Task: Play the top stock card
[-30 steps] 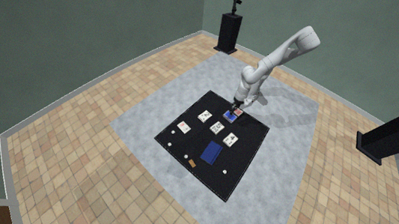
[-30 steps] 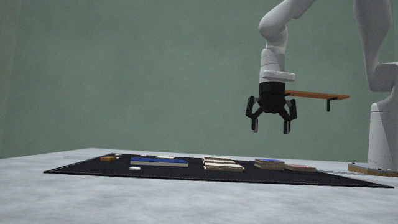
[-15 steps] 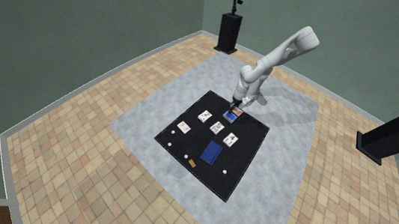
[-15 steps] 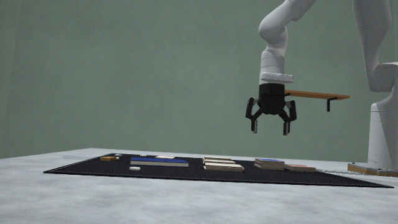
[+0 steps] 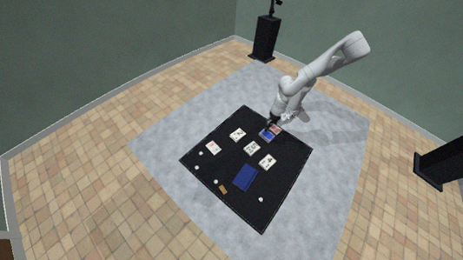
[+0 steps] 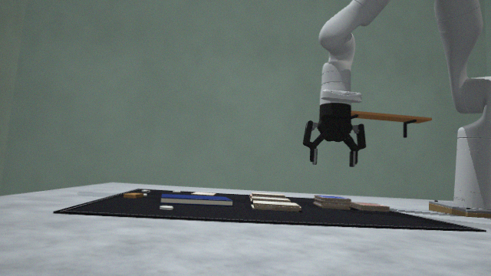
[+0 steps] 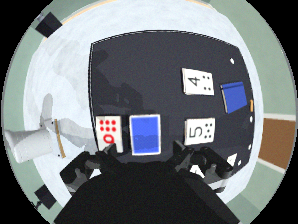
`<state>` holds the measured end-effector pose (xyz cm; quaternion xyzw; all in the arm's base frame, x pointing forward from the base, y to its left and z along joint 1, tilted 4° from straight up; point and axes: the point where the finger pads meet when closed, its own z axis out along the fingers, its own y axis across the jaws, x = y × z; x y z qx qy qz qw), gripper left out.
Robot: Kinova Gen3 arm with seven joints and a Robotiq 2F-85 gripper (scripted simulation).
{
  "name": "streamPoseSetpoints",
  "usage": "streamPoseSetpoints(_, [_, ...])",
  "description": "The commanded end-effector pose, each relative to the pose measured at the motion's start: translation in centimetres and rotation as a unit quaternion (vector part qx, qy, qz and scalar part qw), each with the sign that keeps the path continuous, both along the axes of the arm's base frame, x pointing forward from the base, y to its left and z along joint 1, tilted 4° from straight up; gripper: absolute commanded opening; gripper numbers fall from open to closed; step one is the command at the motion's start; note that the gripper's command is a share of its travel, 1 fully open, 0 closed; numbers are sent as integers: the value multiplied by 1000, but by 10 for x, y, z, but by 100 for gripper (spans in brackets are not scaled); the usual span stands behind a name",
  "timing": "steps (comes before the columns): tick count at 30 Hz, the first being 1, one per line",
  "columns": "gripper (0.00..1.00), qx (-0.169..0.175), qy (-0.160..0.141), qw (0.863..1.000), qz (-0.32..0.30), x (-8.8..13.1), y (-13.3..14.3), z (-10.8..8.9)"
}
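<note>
My gripper (image 5: 269,128) (image 6: 333,159) (image 7: 144,148) is open and empty, high above the face-down stock. The blue-backed stock (image 5: 267,135) (image 6: 332,202) (image 7: 145,135) is a short stack. Right beside it is a pile with red pips (image 5: 275,129) (image 6: 370,207) (image 7: 108,131); a finger partly covers it in the wrist view. A black 5 pile (image 5: 251,148) (image 7: 200,131), a black 4 pile (image 5: 267,162) (image 6: 276,206) (image 7: 198,82) and a black 2 pile (image 5: 238,134) lie face up, apart. The top card's face in the stock is hidden.
A thin card with red marks (image 5: 213,147) (image 6: 204,194) lies farther out. A blue box (image 5: 245,177) (image 6: 196,199) (image 7: 234,97) lies beyond the 4 and 5. A wooden block (image 5: 223,189) (image 6: 133,195) and several white discs lie near the far edge of the black mat (image 5: 286,154).
</note>
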<state>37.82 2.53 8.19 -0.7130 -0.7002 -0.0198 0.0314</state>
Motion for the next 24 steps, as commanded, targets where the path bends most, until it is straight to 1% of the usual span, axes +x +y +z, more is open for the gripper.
streamPoseSetpoints(1, [100, 0, 0, 1000, -2, 0, 0, 0])
streamPoseSetpoints(11, [100, 0, 4, 1000, -25, -1, -1, -1])
streamPoseSetpoints(21, [100, -2, 17, 995, -93, -5, -2, -3])
streamPoseSetpoints(23, [100, -2, 17, 995, -93, -5, -2, -3])
streamPoseSetpoints(24, [100, -3, 18, 995, -103, -6, -2, -4])
